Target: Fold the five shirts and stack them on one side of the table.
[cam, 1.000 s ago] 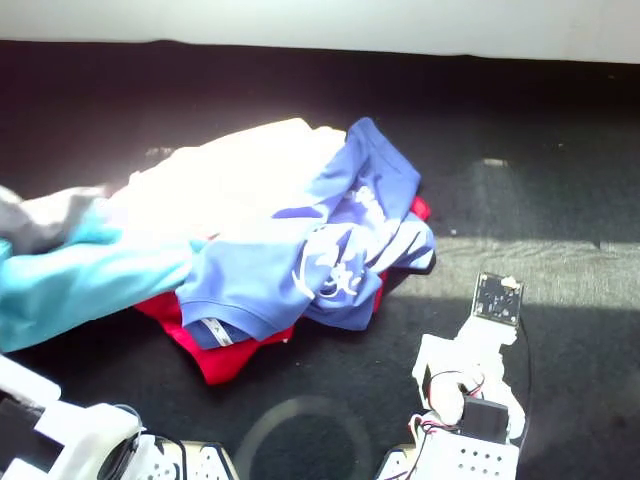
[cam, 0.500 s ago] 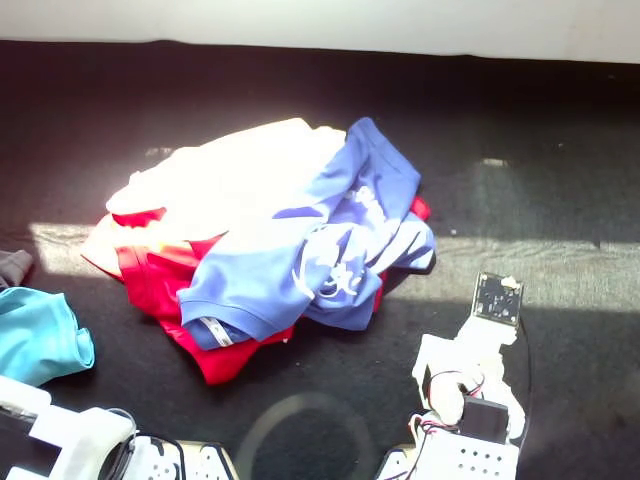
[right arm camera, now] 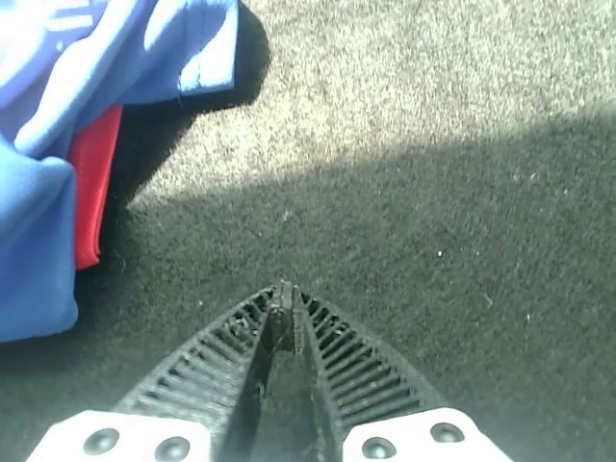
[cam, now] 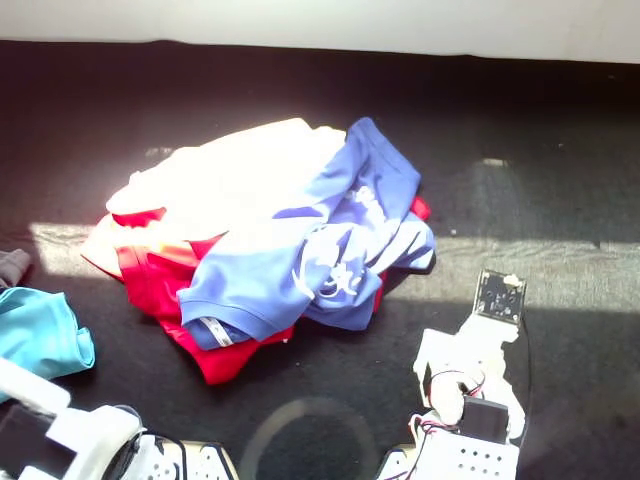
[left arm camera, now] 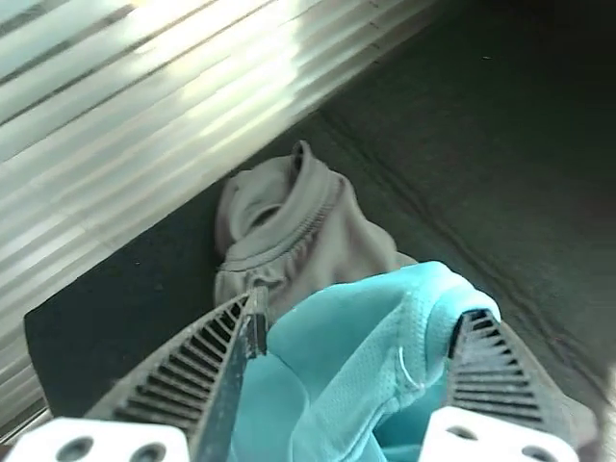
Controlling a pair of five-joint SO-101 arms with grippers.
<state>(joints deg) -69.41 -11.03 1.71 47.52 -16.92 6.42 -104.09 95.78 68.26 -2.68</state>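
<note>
A heap of shirts lies mid-table: a blue shirt (cam: 320, 250) on top, a red shirt (cam: 170, 290) under it and a cream shirt (cam: 230, 175) behind. A bunched turquoise shirt (cam: 40, 335) sits apart at the left edge, with a grey shirt (cam: 12, 265) beside it. My left gripper (left arm camera: 361, 313) is open, its fingers standing on either side of the turquoise shirt (left arm camera: 356, 385), the grey shirt (left arm camera: 289, 231) just beyond. My right gripper (right arm camera: 282, 294) is shut on nothing over bare tabletop, with the blue shirt (right arm camera: 48, 192) and red shirt (right arm camera: 91, 183) off to one side.
The black table (cam: 520, 150) has open room to the right of the heap and along its far side. The right arm (cam: 465, 365) and the left arm (cam: 70, 440) sit at the near edge. A pale wall runs behind the table.
The turquoise shirt, stretched across the heap's left side a second ago, has been pulled off to the left edge and lies bunched there, baring the red and cream shirts. The right arm has stayed put.
</note>
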